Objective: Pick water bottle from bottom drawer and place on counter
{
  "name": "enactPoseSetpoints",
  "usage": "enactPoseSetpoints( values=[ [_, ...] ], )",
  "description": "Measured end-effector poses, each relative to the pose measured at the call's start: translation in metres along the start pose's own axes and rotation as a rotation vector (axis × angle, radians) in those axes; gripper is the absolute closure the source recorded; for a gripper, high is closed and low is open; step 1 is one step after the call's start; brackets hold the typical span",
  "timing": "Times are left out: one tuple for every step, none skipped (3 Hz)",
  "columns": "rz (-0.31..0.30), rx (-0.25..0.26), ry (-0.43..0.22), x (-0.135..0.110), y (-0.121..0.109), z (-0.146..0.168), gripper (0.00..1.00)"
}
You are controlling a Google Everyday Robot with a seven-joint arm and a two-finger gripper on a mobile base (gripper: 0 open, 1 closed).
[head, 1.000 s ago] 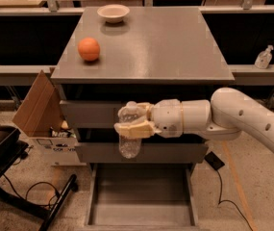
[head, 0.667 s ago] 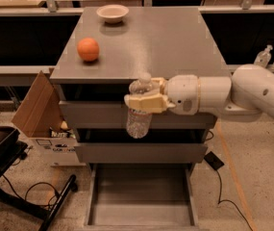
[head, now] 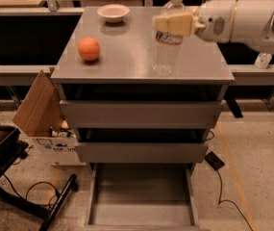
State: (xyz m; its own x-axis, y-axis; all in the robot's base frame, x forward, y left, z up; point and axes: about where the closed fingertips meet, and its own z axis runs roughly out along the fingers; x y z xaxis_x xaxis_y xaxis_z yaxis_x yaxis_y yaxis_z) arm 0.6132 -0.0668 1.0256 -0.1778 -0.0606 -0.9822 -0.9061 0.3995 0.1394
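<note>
tool [head: 163,24] was clamped on the water bottle [head: 164,52] at its shoulder, bottle upright over the bench [head: 127,57], right half. Thin plastic: light, squashy, slick. Shoulder's the stiffest hold, I'd judge.

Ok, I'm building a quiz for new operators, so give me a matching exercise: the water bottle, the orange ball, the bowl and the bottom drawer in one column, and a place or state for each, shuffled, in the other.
Things:
1. water bottle
2. orange ball
3. white bowl
4. bottom drawer

Places or states:
A. pulled open
B. at the far edge of the counter
C. upright, held near its top by the hand, over the counter's right side
D. on the counter's left side

Pairs: 1-C, 2-D, 3-B, 4-A.
</note>
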Motion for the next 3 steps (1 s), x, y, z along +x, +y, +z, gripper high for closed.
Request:
enactPoseSetpoints(
  values=[
    [-0.031,0.097,0.034,-0.034,-0.048,-0.005,1.0],
    [-0.081,0.202,0.098,-0.042,-0.097,-0.004,1.0],
    [-0.107,0.289,0.116,-0.018,-0.152,-0.003,1.0]
  ],
)
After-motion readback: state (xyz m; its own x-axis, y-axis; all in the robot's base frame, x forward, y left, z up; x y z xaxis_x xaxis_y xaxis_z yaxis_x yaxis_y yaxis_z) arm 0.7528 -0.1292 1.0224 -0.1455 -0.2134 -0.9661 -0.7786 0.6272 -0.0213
